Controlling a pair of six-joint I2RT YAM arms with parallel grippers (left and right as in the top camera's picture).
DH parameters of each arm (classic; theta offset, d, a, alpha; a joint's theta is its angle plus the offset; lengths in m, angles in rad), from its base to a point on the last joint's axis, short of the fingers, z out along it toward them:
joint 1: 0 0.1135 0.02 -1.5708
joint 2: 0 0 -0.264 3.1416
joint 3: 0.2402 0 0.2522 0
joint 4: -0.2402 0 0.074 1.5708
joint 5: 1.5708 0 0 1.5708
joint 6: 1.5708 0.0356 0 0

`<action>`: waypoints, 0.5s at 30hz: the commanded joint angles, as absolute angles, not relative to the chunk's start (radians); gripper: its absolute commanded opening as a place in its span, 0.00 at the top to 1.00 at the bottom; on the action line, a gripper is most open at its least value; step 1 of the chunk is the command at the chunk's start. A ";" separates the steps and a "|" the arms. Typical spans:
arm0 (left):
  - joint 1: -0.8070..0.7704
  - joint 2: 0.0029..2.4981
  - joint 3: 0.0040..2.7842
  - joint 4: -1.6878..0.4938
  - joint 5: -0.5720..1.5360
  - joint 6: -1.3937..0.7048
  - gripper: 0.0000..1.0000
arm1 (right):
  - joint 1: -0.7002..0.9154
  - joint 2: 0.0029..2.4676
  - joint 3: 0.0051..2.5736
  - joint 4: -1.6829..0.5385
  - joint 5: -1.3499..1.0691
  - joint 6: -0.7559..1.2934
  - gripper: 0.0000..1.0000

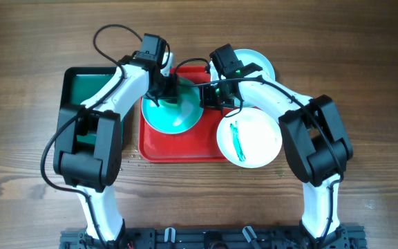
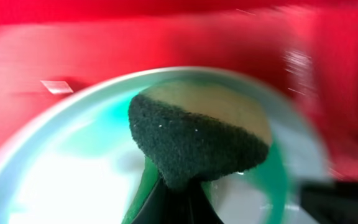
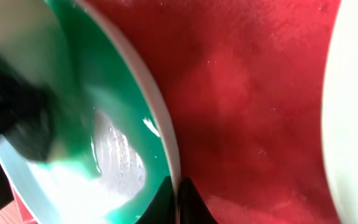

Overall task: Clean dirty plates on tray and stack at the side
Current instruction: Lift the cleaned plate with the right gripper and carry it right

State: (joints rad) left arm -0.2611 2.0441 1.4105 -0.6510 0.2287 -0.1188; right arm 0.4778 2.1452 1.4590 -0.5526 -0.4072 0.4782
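The stiff, wet, likely slippery plate (image 1: 177,119) is pinched at its rim by right fingers (image 3: 194,205), a sponge (image 2: 197,143) by left fingers (image 2: 166,206).

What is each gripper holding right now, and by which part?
Left gripper: the green-and-yellow scouring sponge, by one edge. Right gripper: the teal-smeared round plate, by its rim.

Dark green tray (image 1: 87,86) on wooden table (image 1: 19,159); tan-backed sponge (image 2: 194,142), dark scouring face foremost.
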 commanded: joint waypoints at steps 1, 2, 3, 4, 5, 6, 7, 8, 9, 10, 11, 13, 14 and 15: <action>-0.242 2.061 1.421 -0.678 0.408 -0.088 0.96 | 0.482 2.171 1.446 -0.557 -0.407 0.470 0.96; -0.221 2.056 1.439 -0.699 0.380 -0.121 0.96 | 0.482 2.171 1.446 -0.559 -0.407 0.470 0.96; -0.193 2.047 1.467 -0.729 0.343 -0.159 0.96 | 0.482 2.171 1.446 -0.561 -0.407 0.470 0.96; -0.163 2.035 1.499 -0.760 0.317 -0.177 0.96 | 0.482 2.171 1.446 -0.561 -0.407 0.471 0.96; -0.135 2.023 1.523 -0.780 0.316 -0.176 0.96 | 0.482 2.171 1.446 -0.561 -0.408 0.473 0.96; -0.109 2.008 1.543 -0.795 0.316 -0.176 0.96 | 0.489 2.171 1.446 -0.561 -0.407 0.474 0.94; -0.081 1.988 1.558 -0.806 0.316 -0.176 0.96 | 0.496 2.171 1.446 -0.561 -0.407 0.475 0.89; -0.056 1.964 1.560 -0.809 0.316 -0.176 0.96 | 0.508 2.171 1.446 -0.560 -0.405 0.479 0.82; -0.040 1.947 1.560 -0.813 0.316 -0.176 0.96 | 0.519 2.172 1.446 -0.562 -0.388 0.503 0.78; -0.023 1.926 1.560 -0.827 0.316 -0.176 0.96 | 0.535 2.172 1.446 -0.567 -0.359 0.527 0.76; -0.015 1.913 1.560 -0.839 0.316 -0.176 0.96 | 0.548 2.172 1.446 -0.569 -0.343 0.535 0.76; -0.007 1.896 1.560 -0.862 0.316 -0.176 0.96 | 0.567 2.172 1.446 -0.573 -0.323 0.555 0.80; -0.006 1.890 1.560 -0.873 0.316 -0.176 0.96 | 0.569 2.172 1.446 -0.573 -0.317 0.561 0.92; -0.006 1.890 1.560 -0.882 0.316 -0.176 0.96 | 0.567 2.171 1.449 -0.584 -0.313 0.578 0.96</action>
State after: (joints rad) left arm -0.0082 1.9251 1.5375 -0.8654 0.3126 -0.1642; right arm 0.5510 2.1452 1.4590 -0.5667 -0.3569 0.5327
